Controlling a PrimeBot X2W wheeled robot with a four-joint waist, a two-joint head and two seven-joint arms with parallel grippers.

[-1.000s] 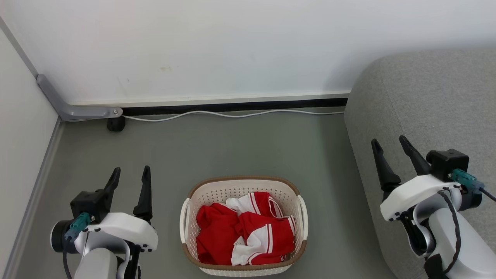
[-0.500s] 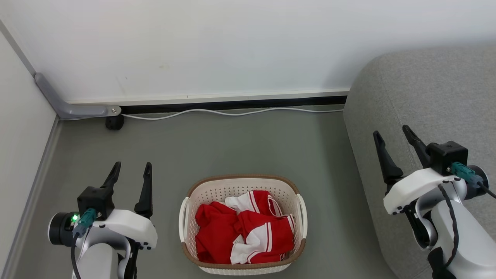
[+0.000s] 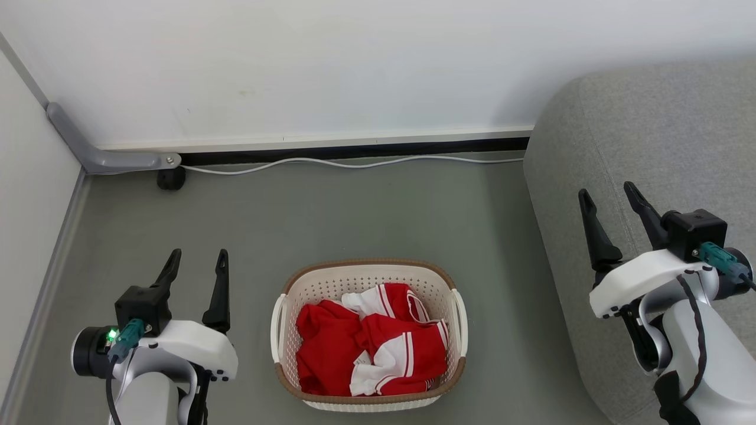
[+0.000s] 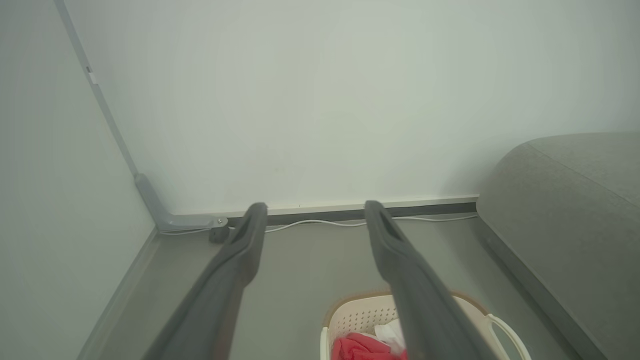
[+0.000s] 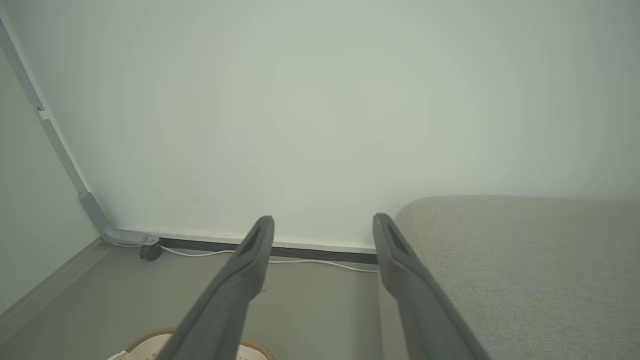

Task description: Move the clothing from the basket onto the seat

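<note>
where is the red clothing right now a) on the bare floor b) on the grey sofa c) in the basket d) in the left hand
c: the clothing lies heaped inside the basket on the floor, and the left hand and right hand are open, holding nothing.

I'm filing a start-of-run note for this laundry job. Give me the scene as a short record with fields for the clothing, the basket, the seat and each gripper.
clothing: red and white clothing, crumpled inside the basket
basket: cream basket with a brown rim, on the grey floor between the two arms
seat: grey sofa, on the robot's right, beside the basket
left gripper: left gripper open, holding nothing, left of the basket
right gripper: right gripper open, holding nothing, in front of the sofa
progress: no clothing lifted yet
</note>
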